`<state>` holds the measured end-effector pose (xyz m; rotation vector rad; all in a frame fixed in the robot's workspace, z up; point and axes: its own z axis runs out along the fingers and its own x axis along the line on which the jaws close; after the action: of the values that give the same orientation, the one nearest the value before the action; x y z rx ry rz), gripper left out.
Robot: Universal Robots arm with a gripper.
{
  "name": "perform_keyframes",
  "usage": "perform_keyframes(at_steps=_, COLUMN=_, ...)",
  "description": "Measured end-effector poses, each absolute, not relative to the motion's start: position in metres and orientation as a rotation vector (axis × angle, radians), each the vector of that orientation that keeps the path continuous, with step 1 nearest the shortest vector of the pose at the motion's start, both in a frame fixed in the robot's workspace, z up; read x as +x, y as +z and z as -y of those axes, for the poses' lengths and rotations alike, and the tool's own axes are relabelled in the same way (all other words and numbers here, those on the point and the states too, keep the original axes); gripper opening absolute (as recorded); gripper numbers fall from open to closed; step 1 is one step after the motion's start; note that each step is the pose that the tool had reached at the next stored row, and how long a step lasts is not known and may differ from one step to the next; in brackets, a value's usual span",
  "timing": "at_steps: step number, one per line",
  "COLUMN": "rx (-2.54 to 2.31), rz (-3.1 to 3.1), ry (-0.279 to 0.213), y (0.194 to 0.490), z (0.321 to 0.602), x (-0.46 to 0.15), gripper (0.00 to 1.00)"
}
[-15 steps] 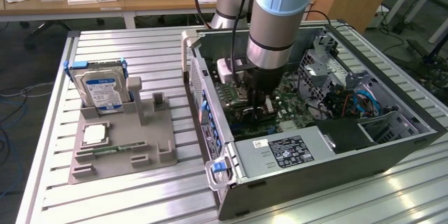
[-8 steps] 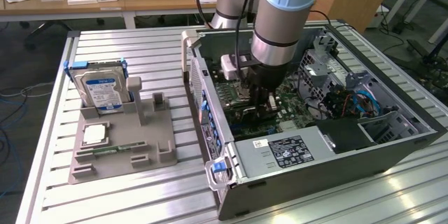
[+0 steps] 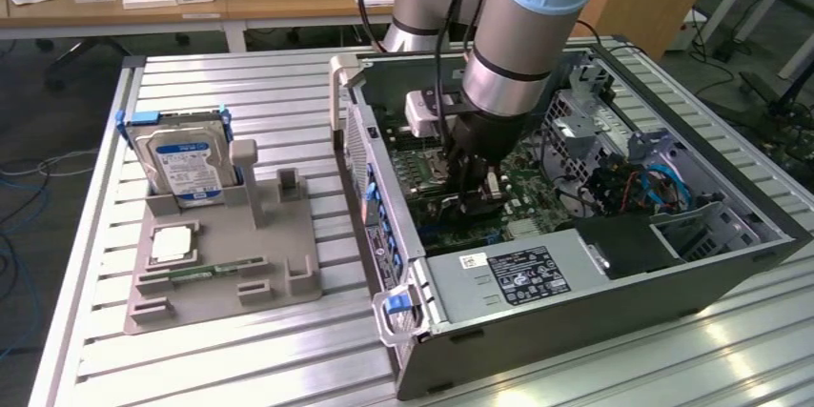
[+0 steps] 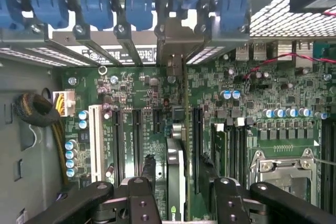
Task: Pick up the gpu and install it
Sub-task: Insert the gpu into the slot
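Reaching down into the open computer case (image 3: 712,264), the gripper (image 4: 177,192) has its two black fingers (image 4: 142,198) part open around the gpu (image 4: 176,177), which stands on edge over the green motherboard (image 4: 252,103), in line with an expansion slot. On the table's (image 3: 254,83) left side, a grey holder tray (image 3: 223,283) carries a hard drive (image 3: 185,164) upright.

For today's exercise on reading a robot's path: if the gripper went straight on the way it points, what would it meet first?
Most likely the green motherboard: the gripper points down into the computer case with the gpu between its fingers, edge toward the board's slots. Remaining depth is unclear.
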<state>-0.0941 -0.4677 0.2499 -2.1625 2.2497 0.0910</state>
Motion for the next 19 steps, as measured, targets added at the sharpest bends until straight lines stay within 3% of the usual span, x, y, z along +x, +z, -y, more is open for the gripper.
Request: perform_keyframes(at_steps=19, rx=-2.16, rz=-2.248, ry=0.1, y=0.2528, z=0.4676, x=-0.0895, gripper=0.46)
